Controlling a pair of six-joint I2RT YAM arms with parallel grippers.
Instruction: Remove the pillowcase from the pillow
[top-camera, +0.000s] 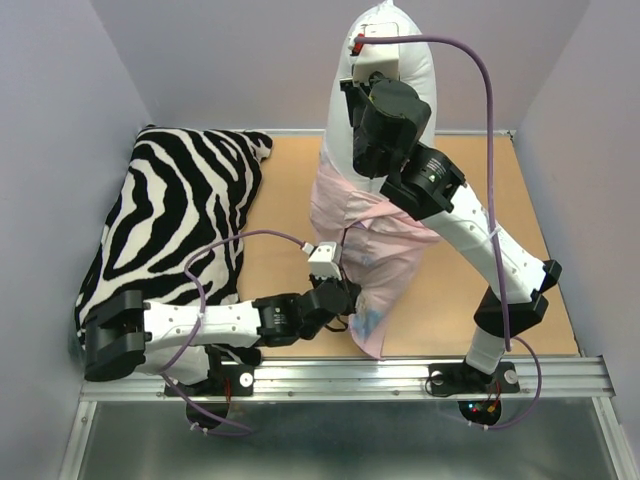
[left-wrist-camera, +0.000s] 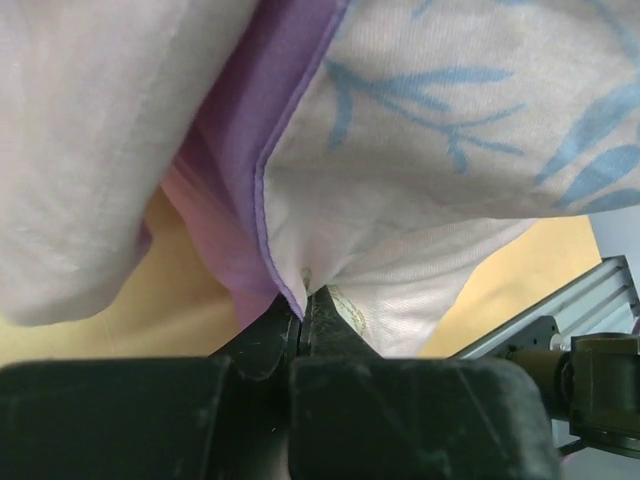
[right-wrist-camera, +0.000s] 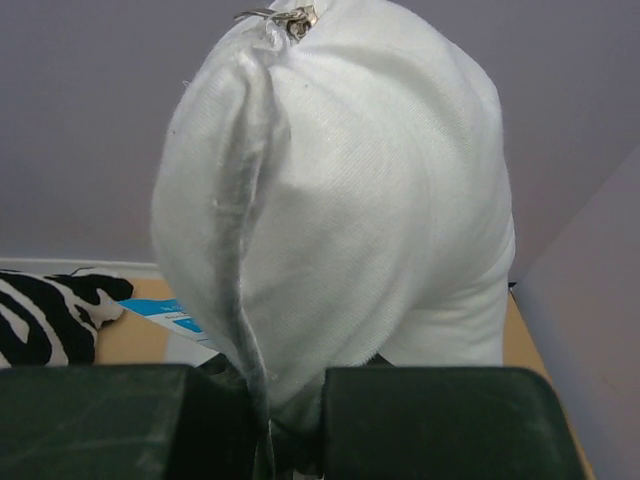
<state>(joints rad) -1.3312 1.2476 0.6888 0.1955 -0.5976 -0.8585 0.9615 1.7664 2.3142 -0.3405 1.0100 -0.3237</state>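
Tension along the pillow's length is what this step wants, in my judgement: one end held firm and high, the other drawn straight away from it, so the case slides off instead of bunching.

The pillow (top-camera: 420, 80) stands on end, its bare white top raised over the middle of the counter's (top-camera: 290, 180) far edge. The pillowcase (top-camera: 375, 250) is gathered round its lower half and trails down toward the middle of the near edge. Roughly half the pillow is already out.

The right gripper (right-wrist-camera: 285, 425) is closed on the pillow, pinching a fold of white cloth along a seam just below the top corner. The left gripper (left-wrist-camera: 303, 305) sits low by the near edge, with its fingers pressed tight together on the purple hem of the pillowcase where the cloth comes to a point. Nothing else is in either grip.

A good next move would be a steady pull by the left arm toward the near edge, low and in line with the pillow, while the right arm holds or lifts. The left grip catches only thin cloth, so a jerk could slip it free. The striped cushion (top-camera: 170, 220) lies along the left edge, clear of the pull.
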